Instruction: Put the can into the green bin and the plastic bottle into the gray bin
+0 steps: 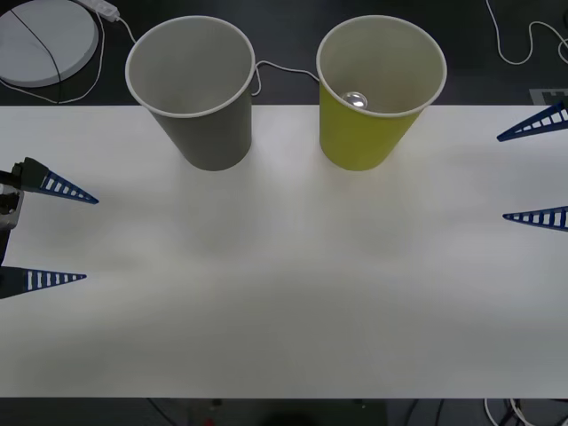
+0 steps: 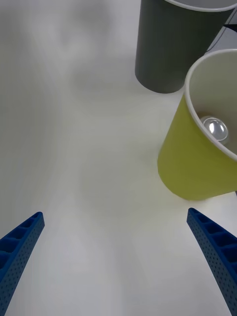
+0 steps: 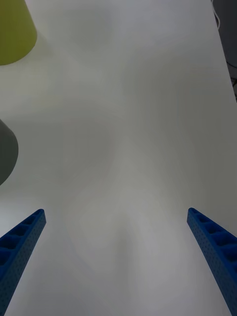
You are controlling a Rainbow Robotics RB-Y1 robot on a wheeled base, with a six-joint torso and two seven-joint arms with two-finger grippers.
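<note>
The green bin (image 1: 373, 98) stands upright at the back of the white table, right of centre. Inside it, at the bottom, I see the silver top of the can (image 1: 356, 100), also seen as the can (image 2: 215, 129) in the green bin (image 2: 197, 158). The gray bin (image 1: 197, 89) stands upright to its left, and nothing shows inside it. The plastic bottle is out of view. My left gripper (image 1: 75, 238) hovers open at the table's left edge. My right gripper (image 1: 519, 176) hovers open at the right edge. Both hold nothing.
A white round object (image 1: 44, 40) with a cable lies on the dark floor behind the table at far left. White cables (image 1: 515, 44) run behind the bins. The white table (image 1: 284, 293) spreads wide in front of the bins.
</note>
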